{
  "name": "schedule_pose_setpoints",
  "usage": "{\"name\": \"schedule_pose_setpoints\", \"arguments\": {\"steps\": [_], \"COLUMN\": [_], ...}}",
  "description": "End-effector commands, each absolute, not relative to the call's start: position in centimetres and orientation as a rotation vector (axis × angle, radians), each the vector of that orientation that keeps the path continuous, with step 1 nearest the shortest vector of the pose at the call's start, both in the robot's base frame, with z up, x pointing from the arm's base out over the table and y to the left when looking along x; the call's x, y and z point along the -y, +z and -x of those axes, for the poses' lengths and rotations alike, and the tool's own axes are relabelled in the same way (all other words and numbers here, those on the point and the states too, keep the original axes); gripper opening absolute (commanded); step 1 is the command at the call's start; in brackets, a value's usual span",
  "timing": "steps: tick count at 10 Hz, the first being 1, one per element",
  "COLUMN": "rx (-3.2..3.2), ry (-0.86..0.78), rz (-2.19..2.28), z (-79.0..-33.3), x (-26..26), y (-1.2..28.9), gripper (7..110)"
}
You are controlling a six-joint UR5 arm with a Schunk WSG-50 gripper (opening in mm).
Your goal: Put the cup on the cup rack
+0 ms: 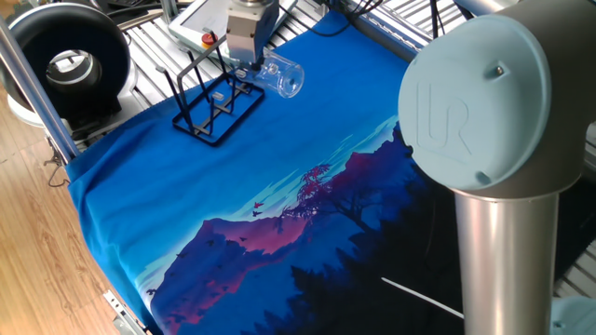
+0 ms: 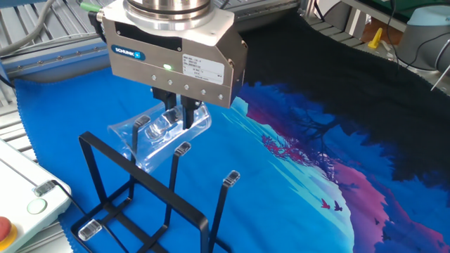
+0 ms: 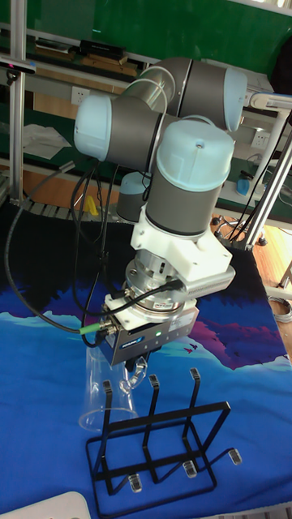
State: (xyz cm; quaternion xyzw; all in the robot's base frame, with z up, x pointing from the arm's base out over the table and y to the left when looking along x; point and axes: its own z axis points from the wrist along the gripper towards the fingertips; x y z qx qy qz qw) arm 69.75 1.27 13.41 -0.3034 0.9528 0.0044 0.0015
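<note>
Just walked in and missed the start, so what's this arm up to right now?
The arm's claw is shut on a clear cup, held tilted in the air over the blue cloth. The cup is at the prongs of the black wire cup rack, beside one upright, but it is not hung on the rack yet.

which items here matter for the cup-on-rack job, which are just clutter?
Job:
- cup, tilted, gripped by the hand
- cup rack, black wire, on the cloth

Clutter:
- printed blue cloth
- black round unit off the table
- white button box
</note>
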Motion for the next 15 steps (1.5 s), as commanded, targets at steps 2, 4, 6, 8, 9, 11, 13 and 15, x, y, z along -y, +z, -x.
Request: {"name": "schedule_pose_setpoints", "arguments": {"steps": [2,4,6,8,9,11,13,15], "rx": [-2.975,-2.981,-2.994,-3.012,-3.028,-3.047,-3.057,-3.051], "ry": [0.046,0.051,0.047,0.064,0.041,-0.018,-0.056,0.02], "rz": [0.989,0.986,0.97,0.888,0.834,0.728,0.654,0.65], "z": [-69.6,-69.5,-69.4,-69.5,-69.6,-70.0,-70.3,-70.2], "x": [-1.7,-1.7,-1.6,-1.9,-1.6,-0.7,-0.1,-1.4], "y": [13.5,13.5,13.5,13.5,13.5,13.5,13.5,13.5], "gripper": [7,7,7,7,7,7,7,7]}}
